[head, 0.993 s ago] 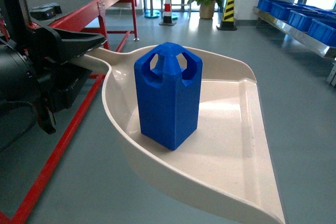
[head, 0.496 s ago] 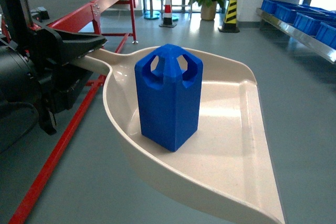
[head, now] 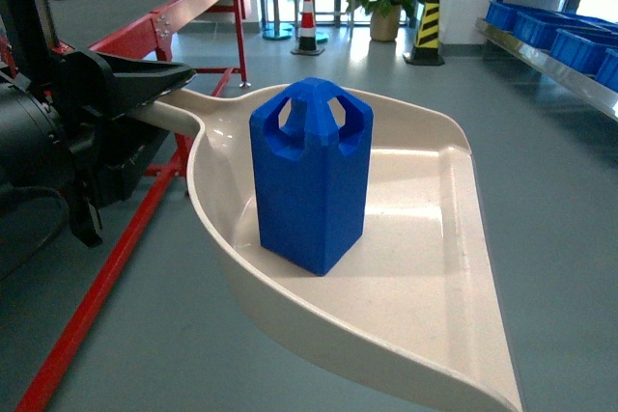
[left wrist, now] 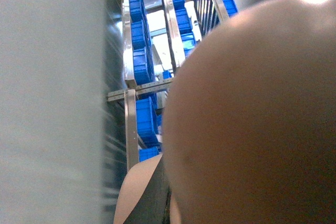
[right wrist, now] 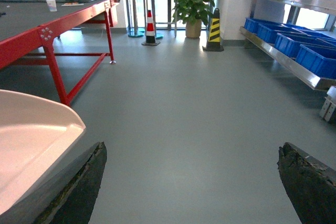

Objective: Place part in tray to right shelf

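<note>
Left gripper [head: 159,84] jaws shut tight on tray [head: 435,238] handle, holding tray flat in the air so nothing slides off. Blue part [head: 311,176] standing upright inside tray, near the back. Right gripper [right wrist: 194,182] jaws wide open, empty. Right shelf [head: 560,45] far off, with blue crates [head: 541,26]

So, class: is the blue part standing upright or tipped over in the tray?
Upright. The part stands on its flat base inside the tray, its looped top pointing up and its sides vertical, clear of the rim.
</note>
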You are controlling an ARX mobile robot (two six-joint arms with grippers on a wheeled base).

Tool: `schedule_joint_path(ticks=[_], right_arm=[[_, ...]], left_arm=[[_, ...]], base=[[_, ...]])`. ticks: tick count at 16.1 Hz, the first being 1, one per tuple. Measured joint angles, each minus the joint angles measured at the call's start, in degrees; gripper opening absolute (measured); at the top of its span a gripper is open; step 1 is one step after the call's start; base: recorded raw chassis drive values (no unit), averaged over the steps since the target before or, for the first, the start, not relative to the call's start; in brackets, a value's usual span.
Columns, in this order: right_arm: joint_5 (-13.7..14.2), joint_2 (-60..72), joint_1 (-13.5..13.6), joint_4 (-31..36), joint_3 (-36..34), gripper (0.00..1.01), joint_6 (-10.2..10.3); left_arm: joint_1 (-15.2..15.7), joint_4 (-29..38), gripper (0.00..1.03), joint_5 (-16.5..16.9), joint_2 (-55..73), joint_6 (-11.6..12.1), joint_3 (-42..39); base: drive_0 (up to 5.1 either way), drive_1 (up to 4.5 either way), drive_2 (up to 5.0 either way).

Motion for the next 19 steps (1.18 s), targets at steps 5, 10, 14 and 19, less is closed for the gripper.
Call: schedule_joint_path(ticks=[5, 10, 14, 19], right_arm=[[0.0, 0.1, 0.0, -0.1, 0.0, 0.98, 0.0], [0.0, 0.0, 0.0, -0.2, 0.0, 0.98, 0.0], [0.0, 0.0, 0.0, -0.2, 0.0, 0.98, 0.0], [0.0, 0.0, 0.0, 0.1, 0.0, 0.98, 0.0]], left_arm=[[0.0, 0.0, 0.16, 0.0, 0.0, 0.0, 0.0], [0.0, -0.1, 0.16, 0.0, 0.0, 0.0, 0.0], [0.0, -0.1, 0.16, 0.0, 0.0, 0.0, 0.0], [0.0, 0.0, 0.16, 0.0, 0.0, 0.0, 0.0]], base=[[0.0, 4.19, -4.3], [0.0, 4.27, -4.2], [0.1, 4.32, -4.2], [0.0, 4.27, -4.2]])
